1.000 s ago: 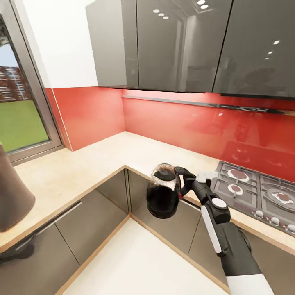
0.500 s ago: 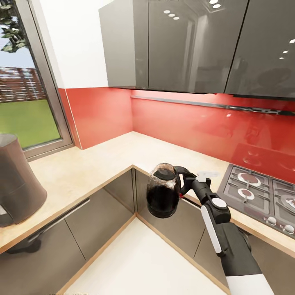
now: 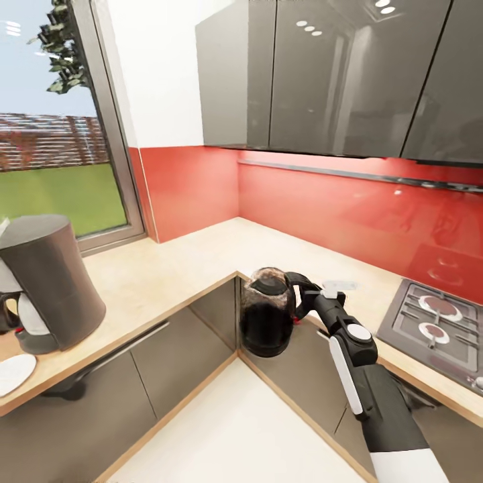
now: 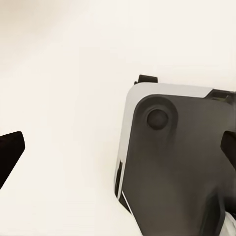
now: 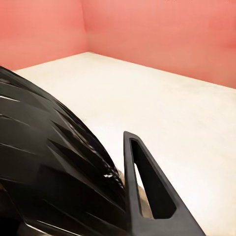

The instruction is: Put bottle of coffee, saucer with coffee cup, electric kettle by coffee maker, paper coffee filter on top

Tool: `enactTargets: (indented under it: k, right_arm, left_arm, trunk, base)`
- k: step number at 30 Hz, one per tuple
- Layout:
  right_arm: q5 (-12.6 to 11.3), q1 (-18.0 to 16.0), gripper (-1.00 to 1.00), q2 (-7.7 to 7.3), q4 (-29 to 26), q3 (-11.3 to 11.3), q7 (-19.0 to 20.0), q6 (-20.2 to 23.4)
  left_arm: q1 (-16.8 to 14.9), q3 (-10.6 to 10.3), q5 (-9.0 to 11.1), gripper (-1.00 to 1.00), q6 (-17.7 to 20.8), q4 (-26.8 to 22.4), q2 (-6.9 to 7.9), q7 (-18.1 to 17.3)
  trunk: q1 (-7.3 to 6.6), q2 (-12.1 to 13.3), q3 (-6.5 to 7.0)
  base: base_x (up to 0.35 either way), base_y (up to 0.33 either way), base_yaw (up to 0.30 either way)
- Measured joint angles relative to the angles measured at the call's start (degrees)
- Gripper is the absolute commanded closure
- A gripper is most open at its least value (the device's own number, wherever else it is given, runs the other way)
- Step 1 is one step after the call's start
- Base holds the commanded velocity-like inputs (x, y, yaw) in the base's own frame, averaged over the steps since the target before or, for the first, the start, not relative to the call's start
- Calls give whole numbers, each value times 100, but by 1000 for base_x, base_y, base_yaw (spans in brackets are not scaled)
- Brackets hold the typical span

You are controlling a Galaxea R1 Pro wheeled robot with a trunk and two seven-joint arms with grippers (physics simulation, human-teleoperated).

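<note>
You've got the electric kettle [image 3: 267,320] hanging by its handle in the right gripper [image 3: 303,298], pinched tight and upright, out over the floor at the counter's corner, probably so it clears the kitchen countertop [image 3: 194,258]. The coffee maker [image 3: 48,282] and saucer [image 3: 13,373] sit far left. The left gripper's open and empty.

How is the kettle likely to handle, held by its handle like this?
The kettle hangs in the air off the counter, held at its handle by the right gripper, so its weight sits to one side and it may tend to swing or tilt. Its glass body looks rigid, probably fragile and slippery. It is upright now.
</note>
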Motion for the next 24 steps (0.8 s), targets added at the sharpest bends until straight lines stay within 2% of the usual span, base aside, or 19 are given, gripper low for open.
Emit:
enactTargets:
  k: [17,24]
  right_arm:
    - [-1,2,100,0,0,0,0,0]
    - [-9,4,100,32,0,8,1,1]
  left_arm:
    - [0,1,0,-100,-2,0,-20,8]
    - [0,2,0,-100,-7,0,-21,8]
  trunk:
    - [0,0,86]
    - [-3,-1,121]
  base:
    - [4,0,215]
    - [262,-126,215]
